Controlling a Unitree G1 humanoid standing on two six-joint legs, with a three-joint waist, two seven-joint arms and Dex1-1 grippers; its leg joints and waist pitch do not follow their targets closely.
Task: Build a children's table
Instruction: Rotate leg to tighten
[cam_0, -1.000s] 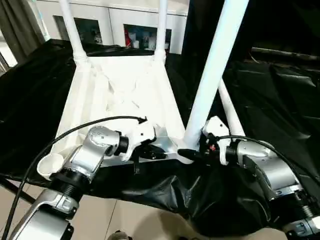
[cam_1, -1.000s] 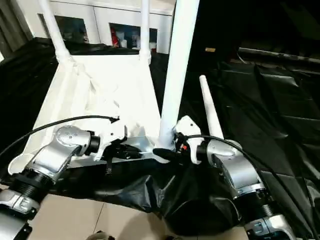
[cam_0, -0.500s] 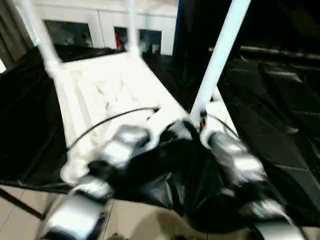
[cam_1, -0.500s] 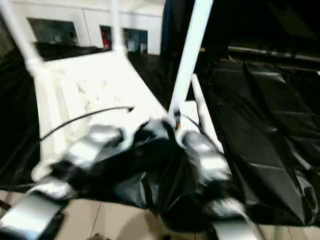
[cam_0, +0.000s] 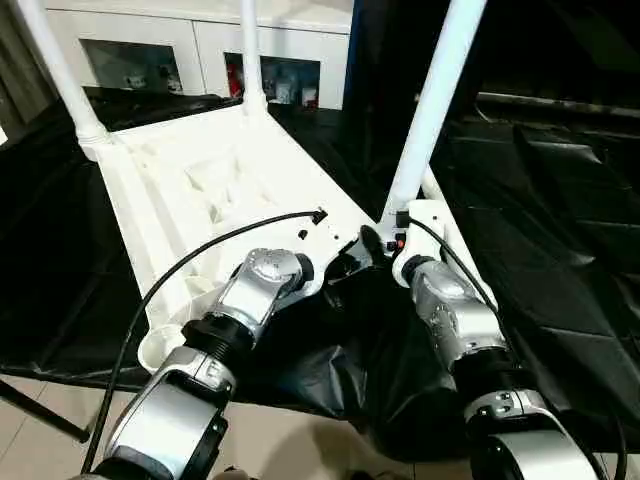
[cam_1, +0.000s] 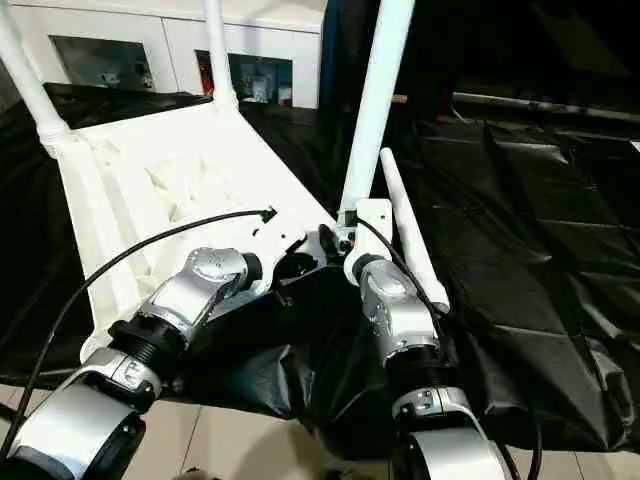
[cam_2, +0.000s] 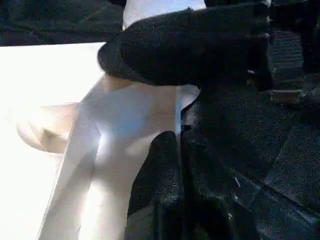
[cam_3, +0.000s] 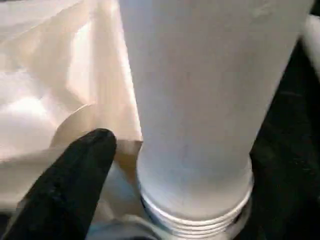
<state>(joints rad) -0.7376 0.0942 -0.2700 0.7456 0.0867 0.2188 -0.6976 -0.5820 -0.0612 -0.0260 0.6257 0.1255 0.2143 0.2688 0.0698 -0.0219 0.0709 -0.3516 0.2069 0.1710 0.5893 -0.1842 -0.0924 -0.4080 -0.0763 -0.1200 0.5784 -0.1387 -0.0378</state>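
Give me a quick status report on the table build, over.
Left gripper shut at the tabletop's near edge. Right gripper at the near-right leg's base. Three legs standing, fourth leg lying on the black cloth. Nothing blocking.

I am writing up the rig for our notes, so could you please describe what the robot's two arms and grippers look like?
Both forearms are silver metal cylinders with dark ringed joints. The left arm carries a thin black cable that loops over to a white wrist housing. The right arm has a similar white housing with a small red mark and its own black cable. Each gripper, left gripper and right gripper, has black fingers.
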